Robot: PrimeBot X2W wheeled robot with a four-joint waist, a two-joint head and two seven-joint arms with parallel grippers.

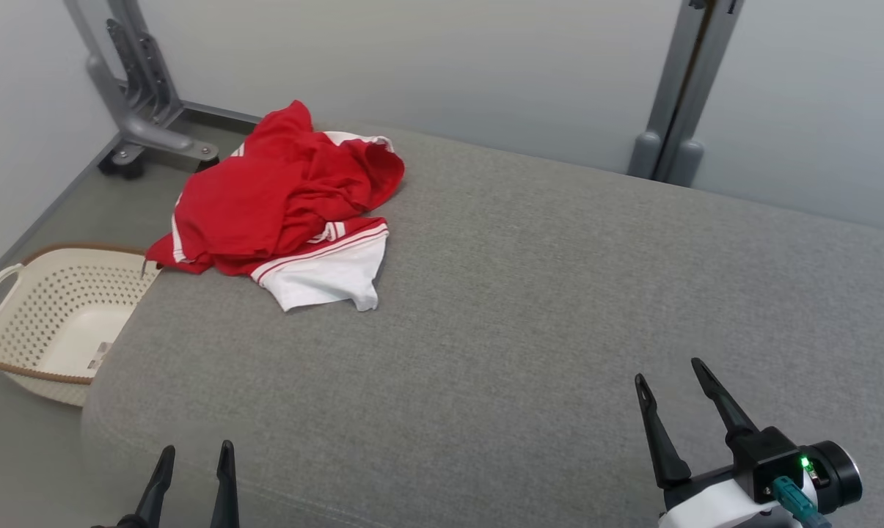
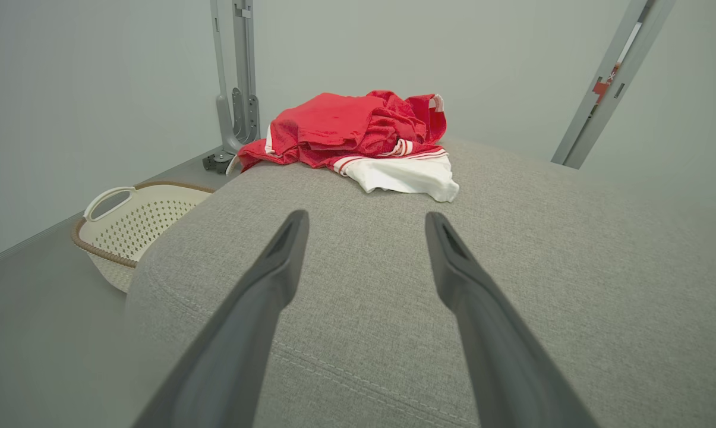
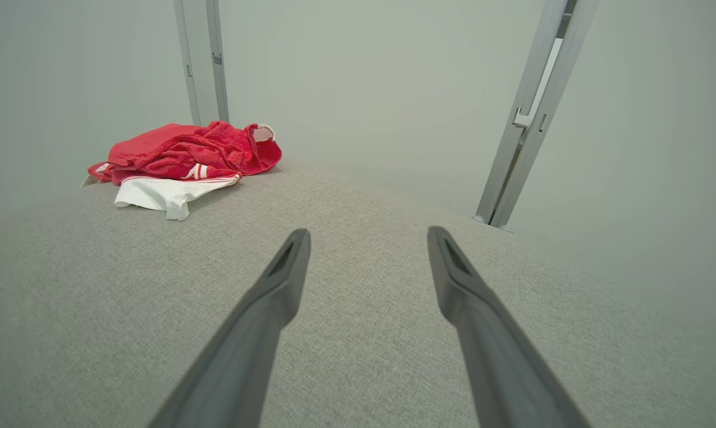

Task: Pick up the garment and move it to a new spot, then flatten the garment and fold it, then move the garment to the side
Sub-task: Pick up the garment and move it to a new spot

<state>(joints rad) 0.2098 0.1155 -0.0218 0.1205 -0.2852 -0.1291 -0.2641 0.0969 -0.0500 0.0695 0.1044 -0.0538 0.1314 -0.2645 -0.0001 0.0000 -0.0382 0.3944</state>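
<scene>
Lying crumpled in a loose heap, a red fabric garment with white panels and red-and-white striped trim (image 1: 265, 198) is found at the far left corner of a broad grey woven-fabric cushion (image 1: 530, 293). Most of the heap is red. A white part edged with thin red stripes is spread flat on the near side, and a white-trimmed fold is turned up at the far side. The cushion's left end is reached by the heap's left edge. A cream perforated plastic basket with a brown rim (image 1: 49, 312) is set on the floor just beside that end.

One garment, one basket, two grey metal posts (image 1: 142, 95) against the pale wall and two grippers are counted.

The left gripper (image 1: 197, 446) is held low at the cushion's near left edge. Its two long dark fingers are pointed toward the garment and spread wide, with nothing between them. The right gripper (image 1: 668, 369) is held over the near right part of the cushion, fingers angled slightly leftward and likewise spread wide around nothing. Both grippers are kept well apart from the garment.
</scene>
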